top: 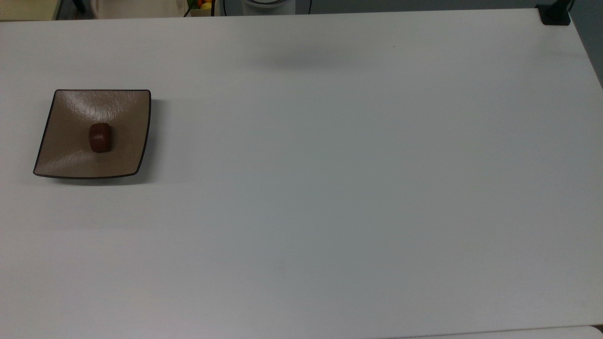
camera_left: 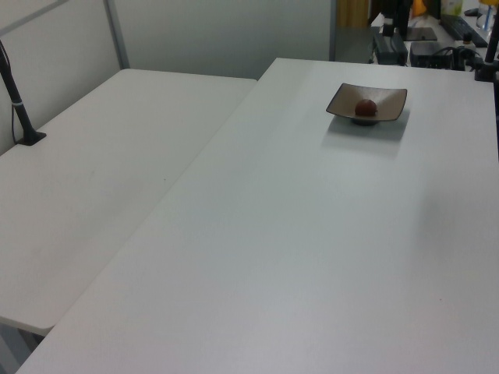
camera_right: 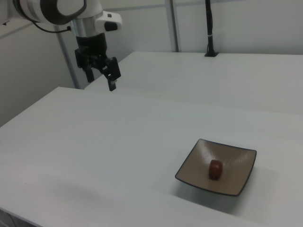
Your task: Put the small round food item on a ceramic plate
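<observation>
The small round food item (top: 100, 137), a dark reddish-brown lump, lies in the middle of the ceramic plate (top: 123, 112), a square tan plate with a dark rim near the top view's left edge. The left view has the food item (camera_left: 365, 107) on the plate (camera_left: 391, 98) at the far end of the table. In the right view the food item (camera_right: 215, 169) rests on the plate (camera_right: 238, 160) at the lower right. My gripper (camera_right: 100, 82) hangs high over the table's far left corner in the right view, well away from the plate, open and holding nothing.
A black clamp base (top: 555, 14) sits at the top view's upper right table corner. A second white table (camera_left: 93, 171) adjoins in the left view, with a black pole (camera_left: 19, 109) on it. Cables and equipment (camera_left: 437, 47) lie beyond the plate's end of the table.
</observation>
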